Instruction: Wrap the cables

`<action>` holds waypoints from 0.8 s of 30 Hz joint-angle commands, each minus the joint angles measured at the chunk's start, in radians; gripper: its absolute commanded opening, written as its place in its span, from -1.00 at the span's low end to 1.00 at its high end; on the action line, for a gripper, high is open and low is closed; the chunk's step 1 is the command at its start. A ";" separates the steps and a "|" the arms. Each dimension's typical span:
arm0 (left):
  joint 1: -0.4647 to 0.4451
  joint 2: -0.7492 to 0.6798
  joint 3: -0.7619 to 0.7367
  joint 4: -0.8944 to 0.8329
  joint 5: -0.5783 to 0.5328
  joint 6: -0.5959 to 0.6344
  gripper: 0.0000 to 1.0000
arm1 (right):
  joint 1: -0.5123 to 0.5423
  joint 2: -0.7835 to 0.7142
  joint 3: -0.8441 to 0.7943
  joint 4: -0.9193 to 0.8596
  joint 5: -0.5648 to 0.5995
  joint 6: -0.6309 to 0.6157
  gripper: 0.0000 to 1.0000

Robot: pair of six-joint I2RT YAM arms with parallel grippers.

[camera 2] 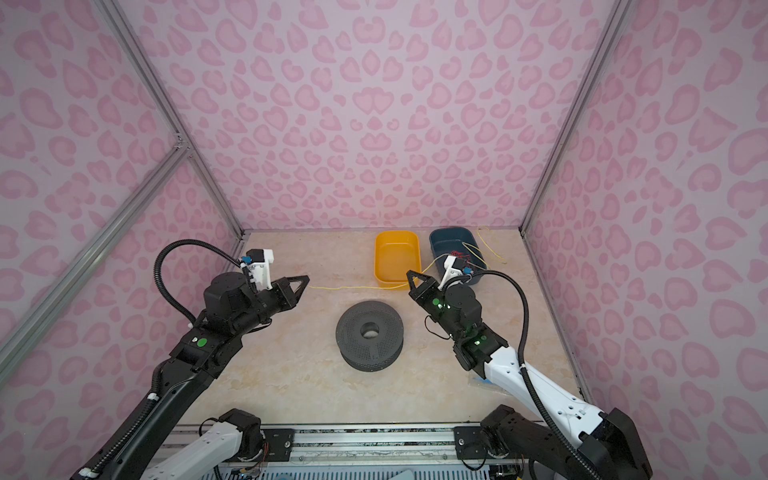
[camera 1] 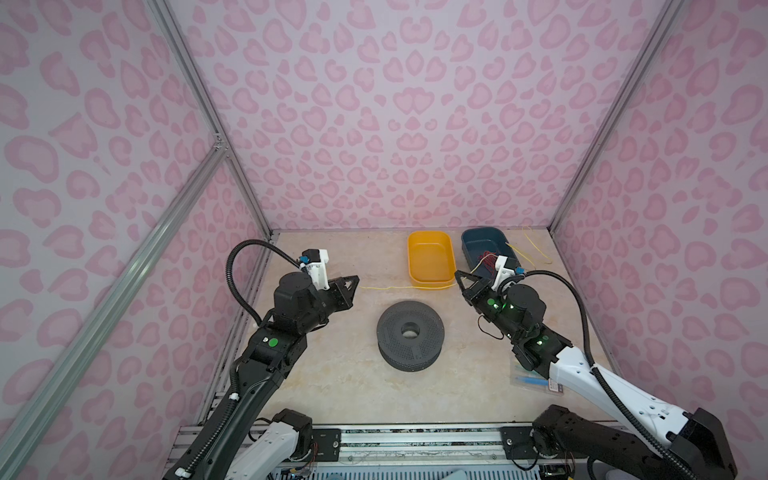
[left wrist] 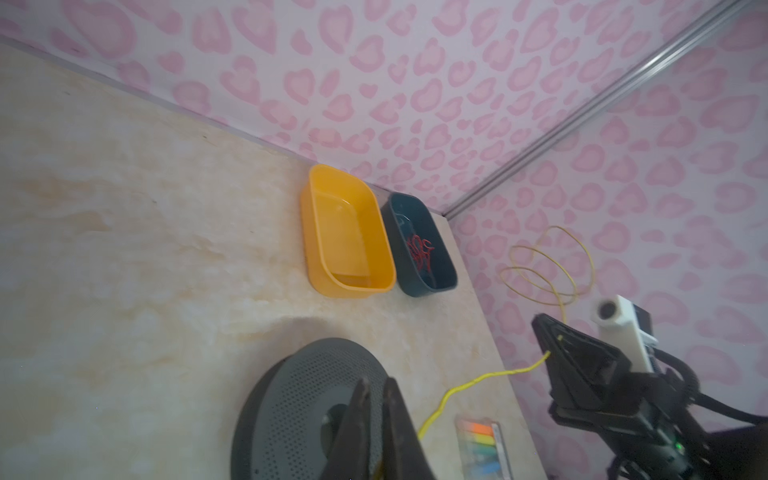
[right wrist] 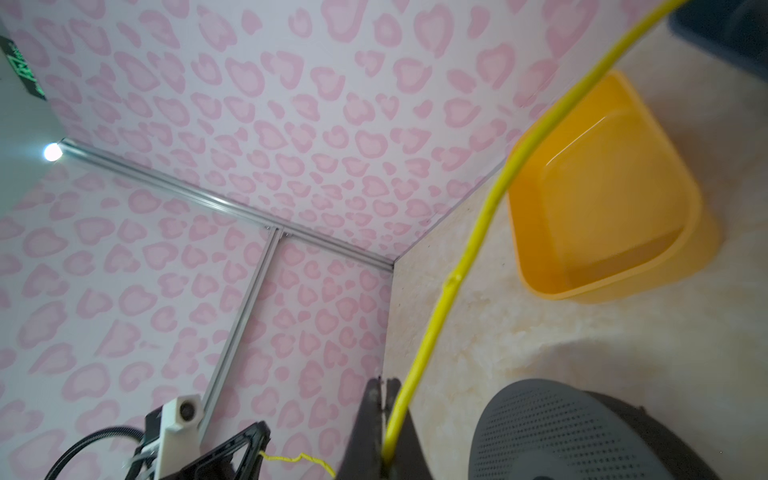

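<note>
No writing can be read: a small green-lit sign at the edge of the right wrist view is too blurred, and the label on the clear bag (camera 1: pixel 536 379) of coloured pieces at the table's (camera 1: pixel 332 382) right edge is too small.

The left arm comes in from the near left corner, elbow raised and wrist bent. The left gripper (camera 1: pixel 355 281) points right across the table, level with the yellow bin's (camera 1: pixel 430 257) near wall. In the left wrist view its 2 fingers (left wrist: pixel 361 411) stand almost together with a thin slit between. The wire (camera 1: pixel 386 288) runs into that slit, but I cannot tell whether it is pinched.

The right arm reaches from the near right corner, and the right gripper (camera 1: pixel 458 275) points toward the far left, just beside the yellow bin's near right corner. Its fingers are pressed together on the wire (right wrist: pixel 478 241), which passes between their tips.

Between the 2 grippers the wire runs nearly straight along the yellow bin's near wall. Past the right gripper it rises, crosses the blue bin (camera 1: pixel 478 243) and ends in loose loops at the far right corner — 2 or 3 loops in the left wrist view. Red wires (camera 1: pixel 488 261) lie tangled in the blue bin. A dark perforated spool (camera 1: pixel 410 334) lies flat at mid-table, clear of the wire.
</note>
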 commanded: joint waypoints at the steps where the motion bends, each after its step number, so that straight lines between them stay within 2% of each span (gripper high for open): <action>1: 0.016 -0.014 0.002 -0.037 -0.073 0.031 -0.55 | -0.004 -0.005 -0.012 -0.025 0.068 -0.024 -1.00; 5: 0.046 -0.031 0.023 -0.072 -0.072 0.051 -0.29 | -0.005 -0.006 -0.011 -0.032 0.056 -0.030 -1.00; 7: 0.055 -0.035 0.049 -0.098 -0.076 0.065 -0.08 | -0.006 -0.001 -0.002 -0.042 0.049 -0.039 -1.00; 11: 0.044 -0.012 0.173 -0.200 -0.056 0.148 0.11 | -0.004 0.022 0.028 -0.080 0.041 -0.061 -1.00; 13: -0.029 0.029 0.282 -0.285 -0.101 0.233 0.25 | -0.003 0.049 0.056 -0.095 0.021 -0.076 -1.00; 16: -0.221 0.134 0.443 -0.393 -0.284 0.352 0.29 | -0.001 0.099 0.100 -0.113 -0.024 -0.090 -1.00; 17: -0.278 0.181 0.496 -0.410 -0.305 0.379 0.30 | 0.003 0.113 0.107 -0.105 -0.034 -0.091 -1.00; 20: -0.370 0.303 0.514 -0.371 -0.214 0.432 0.28 | 0.018 0.141 0.121 -0.087 -0.053 -0.084 -1.00; 23: -0.466 0.426 0.534 -0.339 -0.188 0.486 0.24 | 0.037 0.151 0.140 -0.094 -0.072 -0.090 -1.00; 24: -0.508 0.472 0.545 -0.328 -0.214 0.511 0.21 | 0.041 0.151 0.144 -0.099 -0.082 -0.093 -1.00</action>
